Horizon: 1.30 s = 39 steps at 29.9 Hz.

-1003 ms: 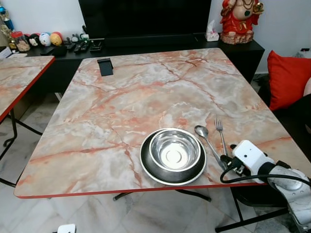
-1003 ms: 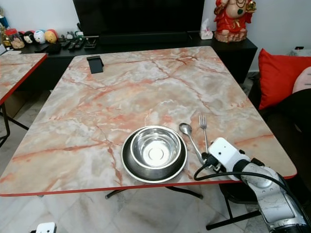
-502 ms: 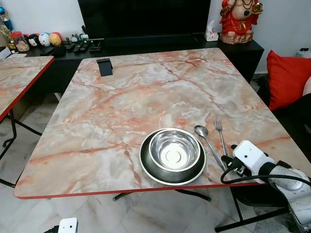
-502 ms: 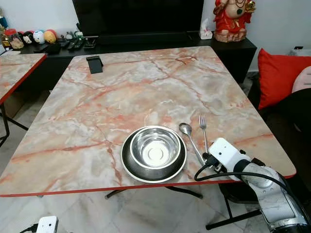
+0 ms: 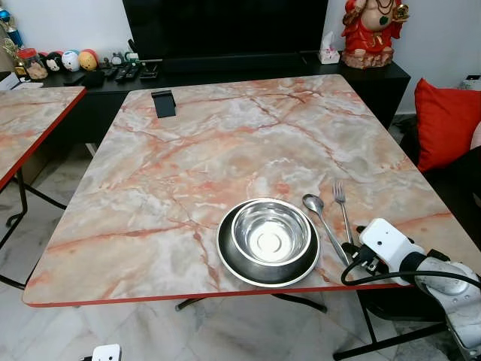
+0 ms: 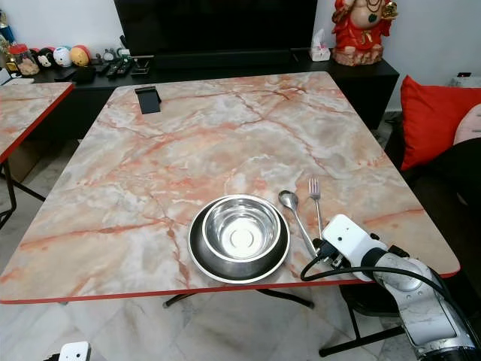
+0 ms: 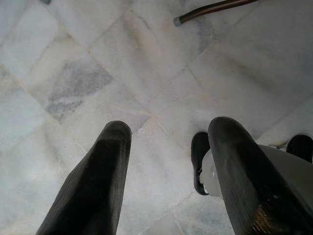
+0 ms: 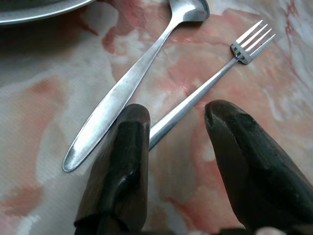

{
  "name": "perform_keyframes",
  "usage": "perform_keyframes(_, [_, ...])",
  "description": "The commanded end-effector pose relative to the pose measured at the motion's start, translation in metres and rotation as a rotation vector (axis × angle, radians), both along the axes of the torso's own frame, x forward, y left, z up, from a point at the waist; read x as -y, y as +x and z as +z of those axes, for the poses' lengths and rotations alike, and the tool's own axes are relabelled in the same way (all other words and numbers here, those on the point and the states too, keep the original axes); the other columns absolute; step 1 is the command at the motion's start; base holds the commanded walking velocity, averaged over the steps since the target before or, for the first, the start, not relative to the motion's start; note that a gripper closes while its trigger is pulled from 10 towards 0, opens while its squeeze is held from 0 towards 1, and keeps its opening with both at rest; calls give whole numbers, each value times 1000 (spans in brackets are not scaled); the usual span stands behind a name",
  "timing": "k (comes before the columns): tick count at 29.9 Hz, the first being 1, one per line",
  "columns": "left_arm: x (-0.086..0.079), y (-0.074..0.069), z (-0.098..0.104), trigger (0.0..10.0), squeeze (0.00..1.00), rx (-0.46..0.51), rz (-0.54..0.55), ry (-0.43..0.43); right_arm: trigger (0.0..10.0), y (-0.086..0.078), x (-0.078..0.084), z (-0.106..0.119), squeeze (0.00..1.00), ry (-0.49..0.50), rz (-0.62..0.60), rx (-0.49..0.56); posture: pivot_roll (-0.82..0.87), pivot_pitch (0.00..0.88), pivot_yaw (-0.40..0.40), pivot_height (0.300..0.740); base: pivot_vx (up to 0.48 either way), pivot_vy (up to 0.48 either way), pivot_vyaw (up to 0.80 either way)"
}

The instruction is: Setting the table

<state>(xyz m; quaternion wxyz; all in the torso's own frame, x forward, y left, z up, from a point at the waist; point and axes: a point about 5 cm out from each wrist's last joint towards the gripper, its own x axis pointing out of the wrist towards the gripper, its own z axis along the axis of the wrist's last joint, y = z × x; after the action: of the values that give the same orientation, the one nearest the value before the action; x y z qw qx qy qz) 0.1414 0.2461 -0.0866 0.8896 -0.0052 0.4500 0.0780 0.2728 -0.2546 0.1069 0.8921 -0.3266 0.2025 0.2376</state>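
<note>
The right gripper point(image 8: 173, 147), fingers parted and empty, straddled the slim silver fork's point(image 8: 210, 83) handle, tines pointing away across the pink marble-patterned table point(image 5: 225, 143).

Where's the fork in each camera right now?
Left eye: fork right of the spoon.
Right eye: same spot, near the table's right front corner.
Right wrist: handle runs between the right gripper fingers.
Left wrist: floor, no fork.
Shared landmark: the spoon beside it.
</note>
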Motion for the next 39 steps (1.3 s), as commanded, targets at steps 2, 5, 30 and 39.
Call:
perform_keyframes(2, [-3,-4,-1,10000,0,-21,7,2,10000,1,-4,2,0,6,25,-12,-125,0,81,707,0,0,0])
perform_keyframes(5, [-5,-2,0,10000,0,-15,7,5,10000,1,-4,2,0,5,26,-14,-125,0,81,707,0,0,0])
perform_keyframes(30, [-9,-3,1,10000,0,-25,12,6,10000,-2,-12,3,0,35,76,-32,-124,0,80,707,0,0,0])
perform_keyframes(39, [-11,1,3,10000,0,-13,10,7,10000,-3,-11,3,0,29,77,-39,-125,0,80,707,0,0,0])
